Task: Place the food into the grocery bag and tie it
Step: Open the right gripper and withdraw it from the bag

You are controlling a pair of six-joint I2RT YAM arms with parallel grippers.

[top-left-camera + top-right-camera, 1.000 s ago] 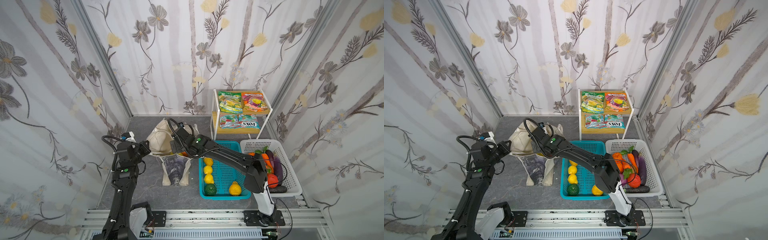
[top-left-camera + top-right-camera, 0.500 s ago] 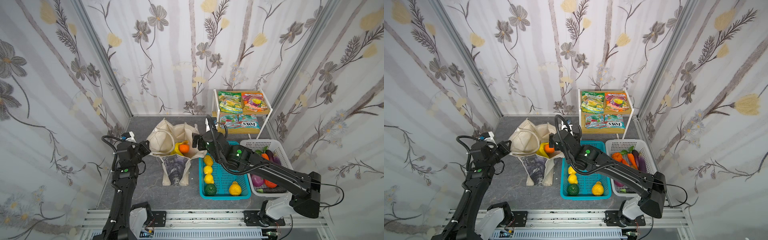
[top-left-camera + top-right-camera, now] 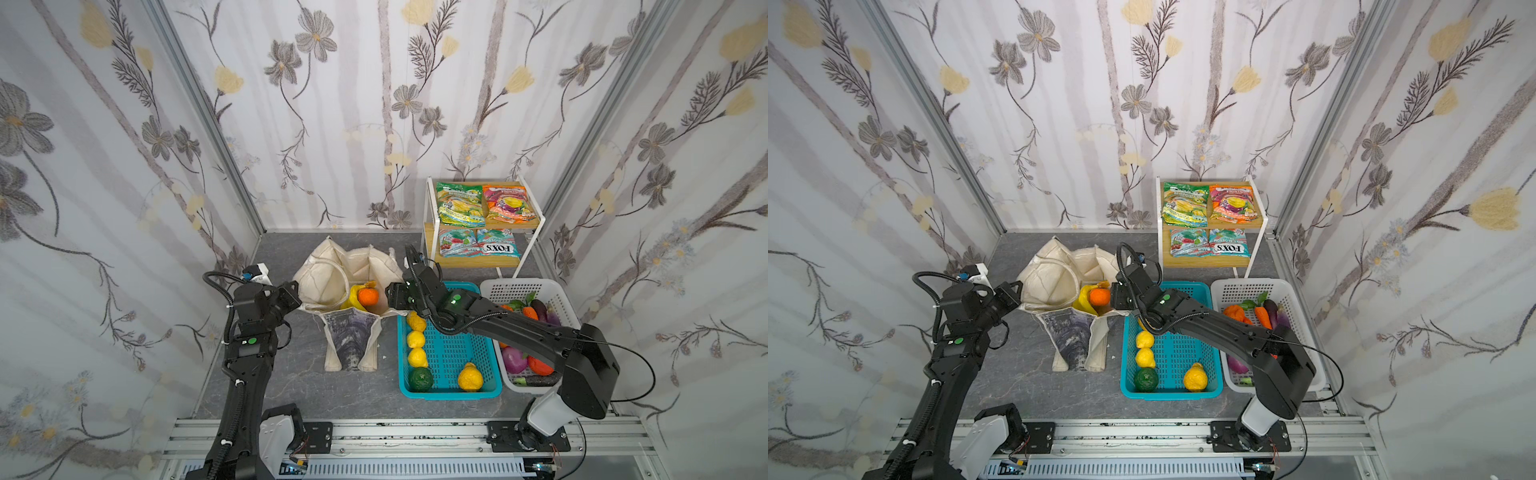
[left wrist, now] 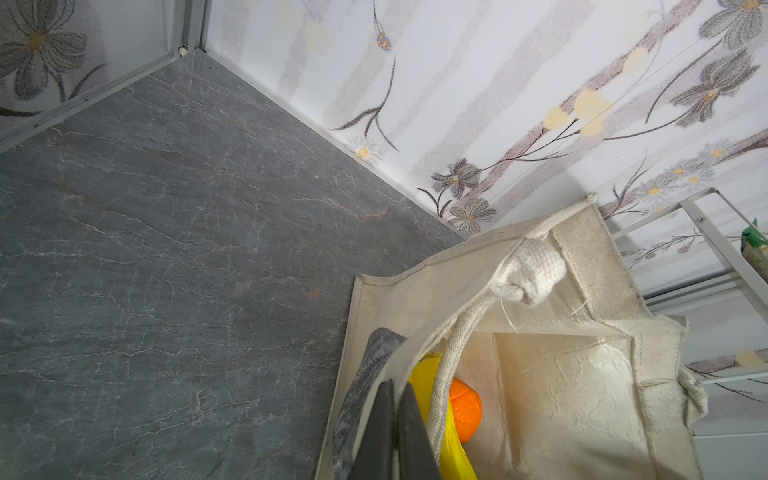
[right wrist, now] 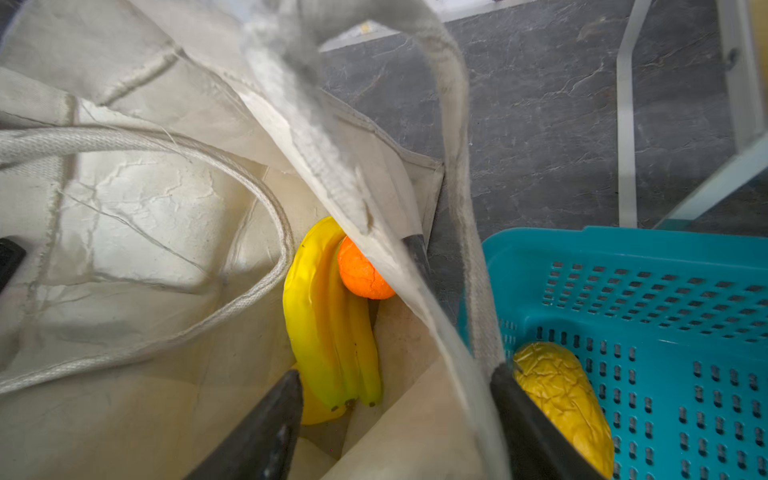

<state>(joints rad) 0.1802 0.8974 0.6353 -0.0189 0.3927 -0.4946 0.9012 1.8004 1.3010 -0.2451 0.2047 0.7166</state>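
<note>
Left pincer (image 4: 398, 388) is clenched on the rim of the canvas tote (image 3: 324, 276); right pincer (image 5: 395, 372) is spread astride the opposite rim. Banana bunch (image 5: 320, 316) and orange (image 5: 359, 270) are seen inside the tote, which is set on the worktop (image 3: 291, 374).

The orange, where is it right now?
In both top views the orange sits inside the open bag, just left of middle, against the bananas and left of the teal basket.

orange (image 5: 358, 270) half hidden, bag strap (image 5: 307, 124) seemingly blurred
</note>
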